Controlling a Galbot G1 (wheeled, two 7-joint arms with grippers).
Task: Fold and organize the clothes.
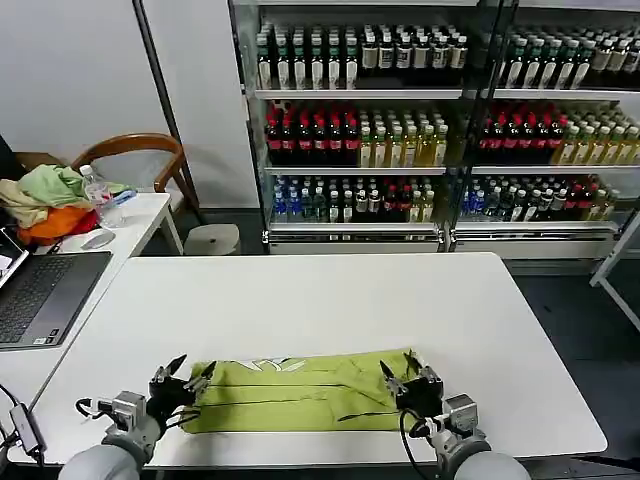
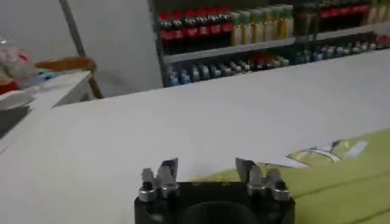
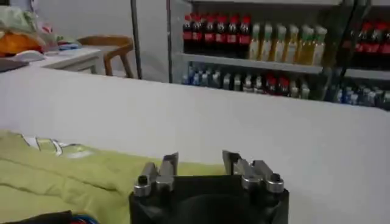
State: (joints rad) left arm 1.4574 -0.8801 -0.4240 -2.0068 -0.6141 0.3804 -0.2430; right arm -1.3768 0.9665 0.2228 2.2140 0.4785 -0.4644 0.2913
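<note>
Both sets of jaws stand apart, holding nothing: the left gripper at the T-shirt's left end, the right gripper at its right end. The shirt lies folded into a band near the worktop's front edge, its long axis running left to right, the white print along its far edge. I'd worry that uneven pinches grab only the top layer, so the fold slides open or skews.
</note>
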